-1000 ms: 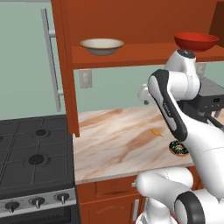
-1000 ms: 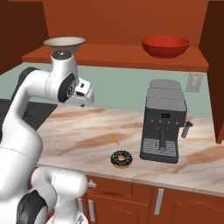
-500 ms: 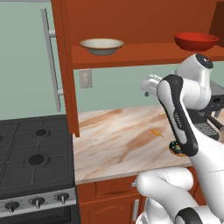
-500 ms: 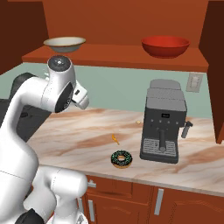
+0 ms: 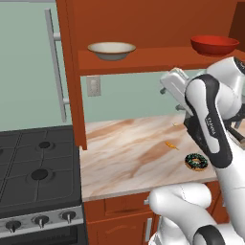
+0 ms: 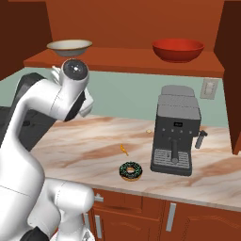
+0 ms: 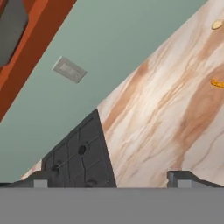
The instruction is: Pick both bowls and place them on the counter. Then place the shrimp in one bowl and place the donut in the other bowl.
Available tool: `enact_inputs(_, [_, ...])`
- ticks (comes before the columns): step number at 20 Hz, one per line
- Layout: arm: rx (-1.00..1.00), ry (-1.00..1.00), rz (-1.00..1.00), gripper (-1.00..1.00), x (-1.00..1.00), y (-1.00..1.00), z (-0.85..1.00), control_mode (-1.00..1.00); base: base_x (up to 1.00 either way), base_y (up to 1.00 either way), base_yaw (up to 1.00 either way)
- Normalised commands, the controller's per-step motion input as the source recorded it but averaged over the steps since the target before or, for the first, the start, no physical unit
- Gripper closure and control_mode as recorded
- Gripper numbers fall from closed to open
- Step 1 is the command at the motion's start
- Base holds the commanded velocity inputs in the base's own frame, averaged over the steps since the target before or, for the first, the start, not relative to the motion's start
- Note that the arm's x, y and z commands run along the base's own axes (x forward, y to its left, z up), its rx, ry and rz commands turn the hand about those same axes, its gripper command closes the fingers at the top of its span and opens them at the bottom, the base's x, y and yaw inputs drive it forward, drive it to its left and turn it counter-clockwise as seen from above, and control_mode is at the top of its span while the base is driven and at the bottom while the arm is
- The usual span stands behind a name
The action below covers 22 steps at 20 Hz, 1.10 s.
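At far left we note the black stove top (image 5: 33, 172), adjoining the beige-and-brown marbled stone desk (image 5: 129, 153). Above, on the reddish-brown wooden shelf (image 5: 143, 60), the cream-beige shallow bowl with tan rim (image 5: 111, 50) sits well apart from the glossy red round bowl (image 5: 214, 45) further right. On the desk, the tiny curved orange shrimp (image 6: 124, 150) lies near the chocolate-iced ring donut with coloured sprinkles (image 6: 130, 170); the dark grey espresso machine (image 6: 175, 130) stands just beside them. The end effector (image 7: 111, 180) shows its fingertips (image 7: 181, 177) spread wide, gripping nothing.
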Motion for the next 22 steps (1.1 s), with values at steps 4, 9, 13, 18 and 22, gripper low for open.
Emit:
enact_inputs(4, [0.22,0.00,0.00,-1.00,-0.01,0.03,0.32,-1.00,0.00,0.00,0.00])
enact_inputs(9, [0.11,0.00,-0.06,-1.00,0.00,0.09,0.26,-1.00,0.00,0.00,0.00])
enact_inputs(13, [0.11,0.00,-0.05,-1.00,0.02,0.08,0.25,-1.00,0.00,0.00,0.00])
enact_inputs(18, [0.12,-0.02,0.00,-1.00,0.06,0.18,0.26,-1.00,0.00,0.00,0.00])
enact_inputs(22, [0.11,0.00,0.00,-1.00,0.17,0.16,0.22,-1.00,0.00,0.00,0.00])
